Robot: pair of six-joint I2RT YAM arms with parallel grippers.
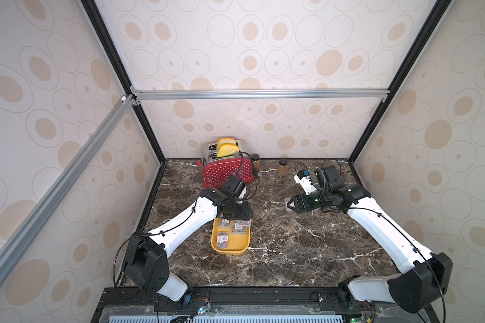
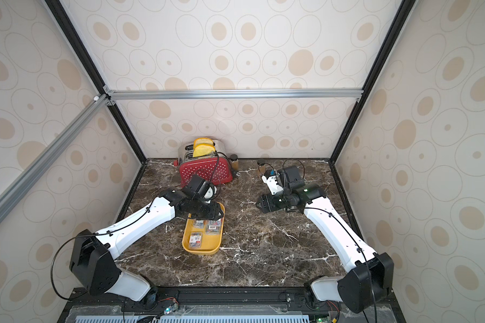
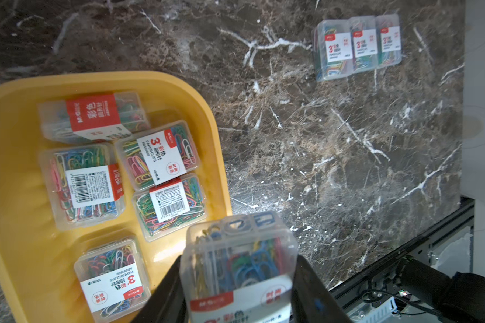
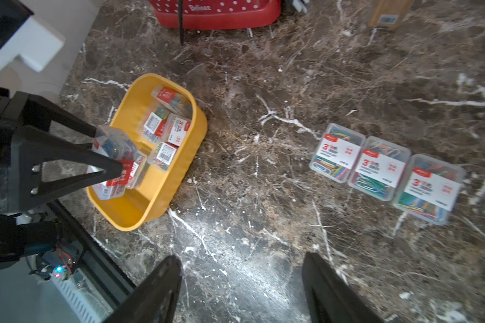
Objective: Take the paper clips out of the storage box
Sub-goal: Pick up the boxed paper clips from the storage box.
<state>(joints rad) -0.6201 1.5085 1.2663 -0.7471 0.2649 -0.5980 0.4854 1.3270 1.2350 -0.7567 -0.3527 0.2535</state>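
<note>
Looks like mid-transfer of a fourth case. Grips, in the left gripper [image 3: 238, 279] at a middling width, one clear case of paper clips [image 3: 240, 246], held up over the edge of the mustard storage box [image 3: 14, 173]. Leaves five more cases [image 3: 81, 181] lying loose in the box, below and beside that grip. Calls next for a carry across the marble countertop [image 4: 263, 223] and a gentle set-down beside the row of three cases [image 4: 380, 167]. Shows the right gripper [image 4: 241, 258], just in front of that row, spread wide and empty.

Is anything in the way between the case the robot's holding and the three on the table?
Nothing visible: bare table between the held case and the row of three; the right gripper hovers near it.
</note>
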